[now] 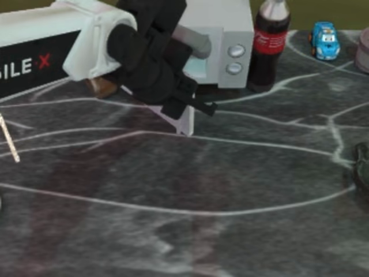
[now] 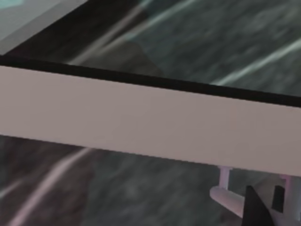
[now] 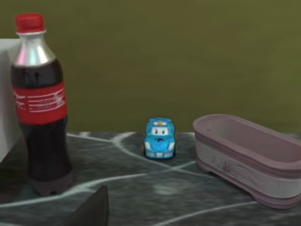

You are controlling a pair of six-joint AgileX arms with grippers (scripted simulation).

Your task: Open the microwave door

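One microwave door (image 1: 185,123) swung open, handle at left jaws (image 1: 209,107)

From above, the left arm (image 1: 144,63) covers most of the microwave (image 1: 230,34) and nearly all of the microwave door (image 1: 185,122), so only the door's outer edge shows below the wrist. The left gripper (image 1: 202,107) shows as a large dark body, with its fingers at the door handle. The right gripper (image 1: 362,167) is cut off by the right edge, as is the planter (image 1: 363,51); the cola bottle (image 1: 268,43) loses its cap at the top edge.
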